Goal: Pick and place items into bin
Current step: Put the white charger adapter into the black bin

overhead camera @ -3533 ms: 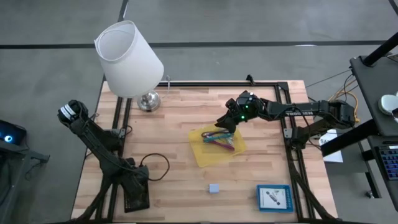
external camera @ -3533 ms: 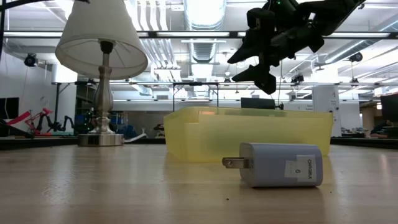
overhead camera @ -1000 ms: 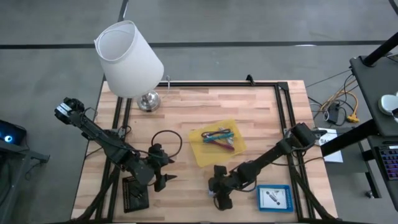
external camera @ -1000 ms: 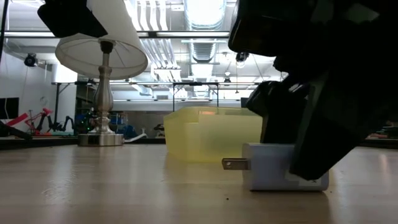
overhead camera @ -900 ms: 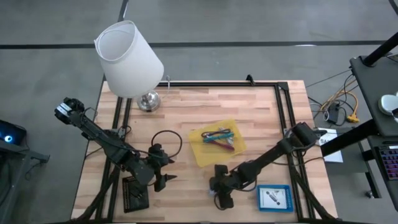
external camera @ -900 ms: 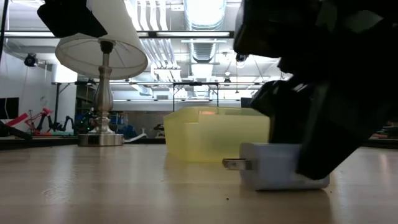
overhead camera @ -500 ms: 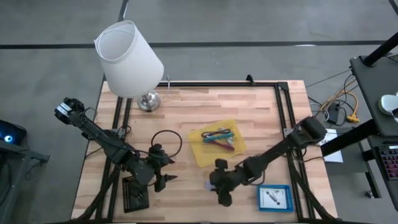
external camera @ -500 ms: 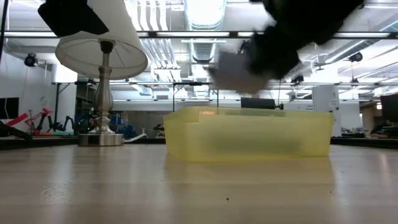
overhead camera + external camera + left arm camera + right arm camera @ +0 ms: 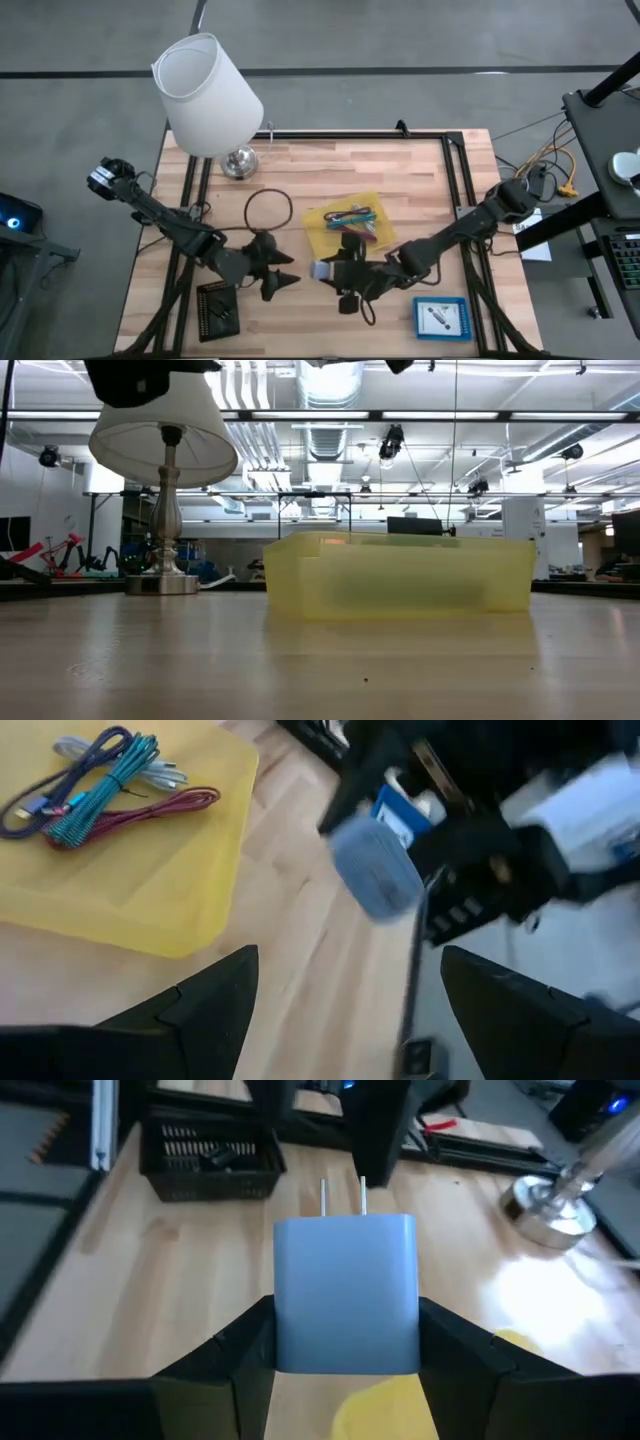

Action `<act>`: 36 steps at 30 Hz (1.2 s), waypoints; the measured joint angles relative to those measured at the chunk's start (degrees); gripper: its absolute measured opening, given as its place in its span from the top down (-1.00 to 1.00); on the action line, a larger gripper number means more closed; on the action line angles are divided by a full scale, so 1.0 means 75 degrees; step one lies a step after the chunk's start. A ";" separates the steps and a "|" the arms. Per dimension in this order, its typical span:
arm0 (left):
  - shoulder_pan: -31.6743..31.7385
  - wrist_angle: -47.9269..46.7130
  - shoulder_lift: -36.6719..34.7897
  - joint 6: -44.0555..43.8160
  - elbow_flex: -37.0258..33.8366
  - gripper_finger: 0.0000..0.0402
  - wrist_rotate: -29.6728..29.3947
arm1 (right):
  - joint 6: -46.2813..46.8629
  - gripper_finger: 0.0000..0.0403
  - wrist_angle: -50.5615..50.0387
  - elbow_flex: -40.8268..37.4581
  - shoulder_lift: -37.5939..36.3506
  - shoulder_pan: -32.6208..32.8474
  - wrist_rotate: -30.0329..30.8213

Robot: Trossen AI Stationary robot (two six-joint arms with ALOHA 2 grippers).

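- Right gripper (image 9: 328, 271) is clamping its two dark fingers (image 9: 225, 1355) on the sides of the grey-blue cube (image 9: 346, 1293), a plug-in charger block with two metal prongs pointing away from the wrist.
- In the high view the grey-blue cube (image 9: 325, 270) is riding above the wood, just off the bin's 7 o'clock corner, with nothing of it over the bin.
- The left wrist view is catching the same cube (image 9: 373, 868) blurred in the air, the right arm's dark bulk behind it.
- The bin (image 9: 322, 252), a shallow yellow tray, is sitting near the table's middle; the low view is showing its translucent front wall (image 9: 400, 575) with no item on the boards in front of it.
- Inside the bin, the cords (image 9: 350, 220) are lying bundled: teal, purple and magenta strands (image 9: 95, 785) side by side.
- Left gripper (image 9: 290, 278) is hanging with its fingers spread wide and holding nothing, at about 9 o'clock from the right gripper and close to it.
- At 4 o'clock from the bin, a flat blue box (image 9: 440, 317) with a white printed label is lying by the table's near edge.
- A black mesh basket (image 9: 217, 307) is sitting at 8 o'clock from the bin, a black cable loop (image 9: 268, 208) at 9 o'clock.
- The white lamp (image 9: 208, 95) is standing at the table's 11 o'clock corner, well apart from the grippers.
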 joint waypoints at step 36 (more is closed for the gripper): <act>0.1190 0.1424 0.1142 -0.1762 0.0023 -0.38 0.0156 | -0.0830 0.10 -0.0769 0.0461 0.0310 -0.0175 0.0618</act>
